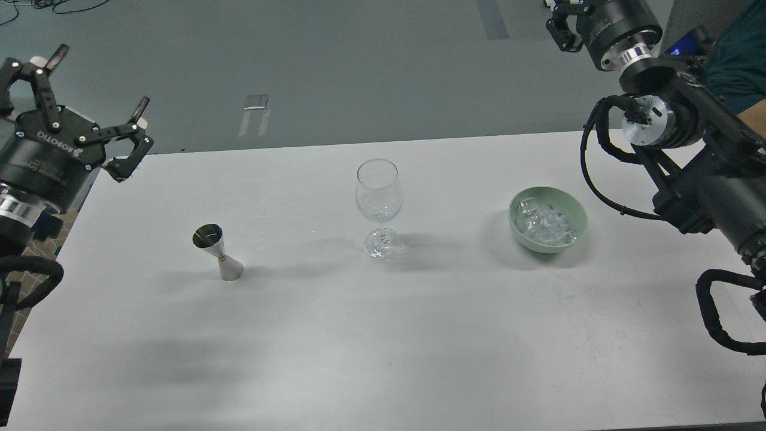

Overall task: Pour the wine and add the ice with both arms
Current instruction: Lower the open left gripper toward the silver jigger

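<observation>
A broad white matte table (371,335) fills the view, lightly scuffed toward the right. The left arm (42,161), bulky and black, hangs over the table's left edge; its left gripper (96,84) is spread wide with nothing between its fingers. The right arm (688,143) reaches up to the top right corner, where the right gripper (565,27) is cut off by the frame, so I cannot tell its state. Nothing blocks either. A pale green bowl (575,215) on the right holds the ice (544,224), glassy cubes. A clear stemmed wine glass (378,206) stands upright mid-table, and a steel hourglass-shaped jigger (218,251) stands left of it
</observation>
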`<control>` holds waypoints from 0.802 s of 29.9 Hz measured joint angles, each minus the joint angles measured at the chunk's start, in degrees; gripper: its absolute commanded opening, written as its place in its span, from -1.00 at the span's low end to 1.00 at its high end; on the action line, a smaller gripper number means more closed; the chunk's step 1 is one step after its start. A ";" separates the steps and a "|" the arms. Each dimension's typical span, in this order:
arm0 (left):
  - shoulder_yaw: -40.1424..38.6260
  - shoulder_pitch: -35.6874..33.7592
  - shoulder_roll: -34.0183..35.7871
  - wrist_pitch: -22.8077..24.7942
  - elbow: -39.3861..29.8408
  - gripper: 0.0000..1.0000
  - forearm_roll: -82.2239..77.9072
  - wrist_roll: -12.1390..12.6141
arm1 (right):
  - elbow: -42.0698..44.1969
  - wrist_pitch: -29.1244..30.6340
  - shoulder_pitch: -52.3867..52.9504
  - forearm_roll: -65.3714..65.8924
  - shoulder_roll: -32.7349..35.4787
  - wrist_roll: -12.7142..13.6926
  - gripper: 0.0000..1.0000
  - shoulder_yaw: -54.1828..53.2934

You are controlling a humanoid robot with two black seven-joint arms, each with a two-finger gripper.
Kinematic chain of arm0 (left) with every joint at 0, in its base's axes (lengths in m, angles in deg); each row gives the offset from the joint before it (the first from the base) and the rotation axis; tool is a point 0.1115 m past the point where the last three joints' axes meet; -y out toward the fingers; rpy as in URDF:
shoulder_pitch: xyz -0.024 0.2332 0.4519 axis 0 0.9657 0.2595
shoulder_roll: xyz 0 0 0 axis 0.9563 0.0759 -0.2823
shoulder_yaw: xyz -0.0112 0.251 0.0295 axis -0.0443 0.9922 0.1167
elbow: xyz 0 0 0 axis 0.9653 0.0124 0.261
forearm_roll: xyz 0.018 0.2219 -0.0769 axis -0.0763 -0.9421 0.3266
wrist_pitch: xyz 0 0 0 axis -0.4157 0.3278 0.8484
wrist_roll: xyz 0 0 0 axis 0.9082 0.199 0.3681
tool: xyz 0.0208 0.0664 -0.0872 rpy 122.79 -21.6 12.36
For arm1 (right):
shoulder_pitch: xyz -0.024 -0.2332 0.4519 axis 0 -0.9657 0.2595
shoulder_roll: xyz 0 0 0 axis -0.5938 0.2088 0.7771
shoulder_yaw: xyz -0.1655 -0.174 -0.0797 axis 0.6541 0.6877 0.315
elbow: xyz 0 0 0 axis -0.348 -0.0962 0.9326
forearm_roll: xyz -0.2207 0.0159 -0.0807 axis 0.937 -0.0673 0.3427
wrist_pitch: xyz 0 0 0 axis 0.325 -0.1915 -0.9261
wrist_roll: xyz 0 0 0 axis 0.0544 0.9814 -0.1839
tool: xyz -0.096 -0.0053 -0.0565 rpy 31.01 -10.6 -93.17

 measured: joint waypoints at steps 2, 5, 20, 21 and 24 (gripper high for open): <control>-1.91 4.55 -0.28 0.15 -1.95 0.95 1.04 0.38 | 0.00 0.00 0.00 0.00 -0.14 0.00 1.00 0.20; -4.23 11.56 -1.77 0.45 -4.92 0.95 2.34 0.55 | 0.04 0.00 0.01 0.00 -0.54 0.00 1.00 0.34; -5.53 26.30 -17.11 7.60 -6.09 0.96 2.97 5.71 | 0.24 -0.01 -0.12 0.00 -0.78 0.00 1.00 1.13; -5.31 26.43 -17.98 7.74 -5.72 0.96 2.84 5.77 | 0.25 -0.01 -0.18 0.00 -0.76 0.00 1.00 1.13; -4.40 26.58 -20.43 7.87 -4.42 0.96 2.32 5.77 | 0.25 -0.01 -0.22 0.00 -0.76 0.00 1.00 1.14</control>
